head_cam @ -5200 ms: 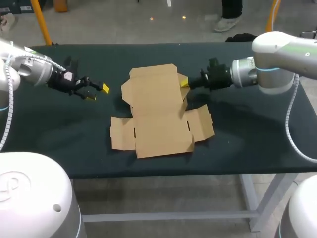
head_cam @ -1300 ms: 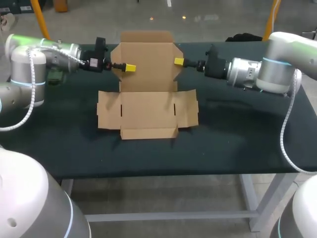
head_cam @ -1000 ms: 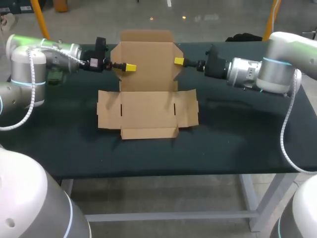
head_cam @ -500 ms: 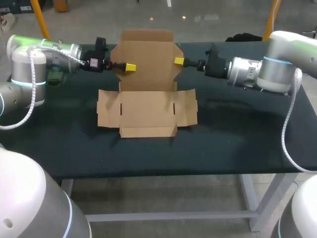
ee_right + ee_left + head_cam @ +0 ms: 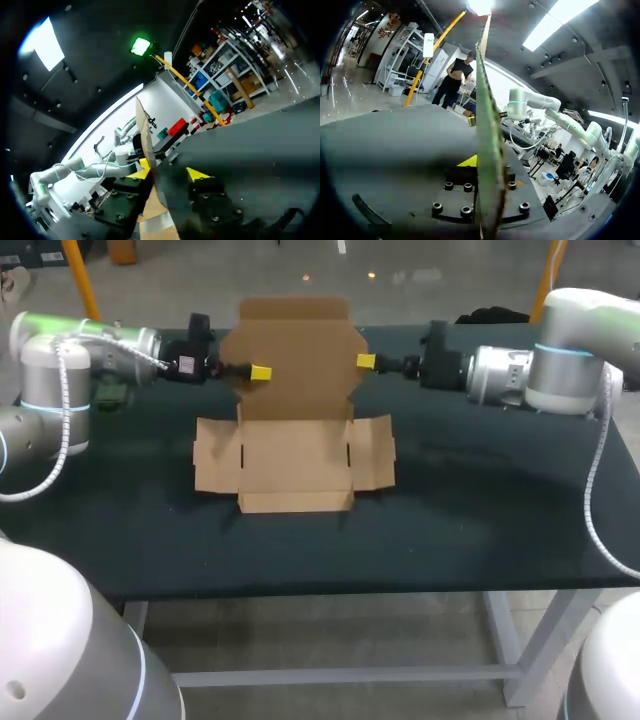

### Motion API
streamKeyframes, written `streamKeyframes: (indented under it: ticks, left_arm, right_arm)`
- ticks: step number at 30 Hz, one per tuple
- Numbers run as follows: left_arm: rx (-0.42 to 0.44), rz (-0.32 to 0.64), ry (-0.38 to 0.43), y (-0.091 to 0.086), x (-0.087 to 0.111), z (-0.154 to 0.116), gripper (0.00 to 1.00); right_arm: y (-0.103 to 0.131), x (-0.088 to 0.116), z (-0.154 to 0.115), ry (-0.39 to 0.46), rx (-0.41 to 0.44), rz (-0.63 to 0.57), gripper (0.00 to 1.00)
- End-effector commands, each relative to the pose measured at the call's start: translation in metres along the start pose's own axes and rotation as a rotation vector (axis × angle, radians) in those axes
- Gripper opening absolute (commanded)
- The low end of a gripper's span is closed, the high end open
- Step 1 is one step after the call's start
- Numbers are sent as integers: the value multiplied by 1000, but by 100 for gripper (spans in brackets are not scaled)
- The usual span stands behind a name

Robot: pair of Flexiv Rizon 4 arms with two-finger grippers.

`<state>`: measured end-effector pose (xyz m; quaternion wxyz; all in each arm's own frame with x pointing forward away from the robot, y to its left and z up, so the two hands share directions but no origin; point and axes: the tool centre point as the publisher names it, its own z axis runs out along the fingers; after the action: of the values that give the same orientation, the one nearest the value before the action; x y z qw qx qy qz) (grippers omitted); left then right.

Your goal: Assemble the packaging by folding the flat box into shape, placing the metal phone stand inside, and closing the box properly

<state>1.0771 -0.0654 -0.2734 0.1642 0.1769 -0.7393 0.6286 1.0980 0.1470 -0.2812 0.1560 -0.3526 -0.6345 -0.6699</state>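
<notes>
Fingertips of both grippers are at the cardboard box [image 5: 295,455], one on each side edge of its raised rear panel [image 5: 295,355]. In the head view the left gripper [image 5: 257,372] pinches the panel's left edge and the right gripper [image 5: 366,361] is part open around its right edge, both arms coming in level over the far half of the dark table [image 5: 480,510]. The box is only partly folded. Its base panel, the two side flaps [image 5: 215,468] and the front flap [image 5: 295,502] lie flat on the table near the middle, and nothing rests on them. The flat part is widest from left to right; the fold line runs the same way, and the lifted panel stands at the far side with its inner face turned toward the robot.

From the left wrist, the panel [image 5: 487,150] shows edge-on as a thin vertical strip running straight out from the gripper [image 5: 482,162]. Only one yellow fingertip [image 5: 469,161] shows beside it — the other seems hidden behind the card.

From the right wrist, the panel [image 5: 144,132] is again edge-on, slightly tilted, and passes between the gripper's [image 5: 167,174] two yellow fingertips [image 5: 140,174], one near the card and the other well clear of it.
</notes>
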Motion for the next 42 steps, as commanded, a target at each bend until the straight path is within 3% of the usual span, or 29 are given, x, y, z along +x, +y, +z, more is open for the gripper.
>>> streamKeyframes:
  ticks: [1, 8, 12, 15, 31, 33, 42]
  left_arm:
    - [7, 0, 3, -1, -4, -2, 0]
    - [18, 3, -14, -9, -9, -2, 0]
    - [22, 9, -22, -14, -10, 0, 0]
    - [25, 13, -29, -18, -10, 1, 0]
    - [29, 54, -45, -38, -7, 9, 0]
    - [28, 65, -37, -40, -6, 9, 0]
    - [28, 65, -37, -40, -6, 9, 0]
  right_arm:
    - [-1, 19, -18, -91, 15, -16, 44]
    - [-7, 36, -45, -156, 41, -58, 35]
    - [-13, 44, -61, -183, 55, -80, 18]
    - [-18, 49, -74, -199, 65, -95, 0]
    - [-54, 66, -117, -327, 135, -290, 0]
    - [-57, 68, -122, -386, 96, -257, 0]
    - [-57, 68, -122, -386, 96, -257, 0]
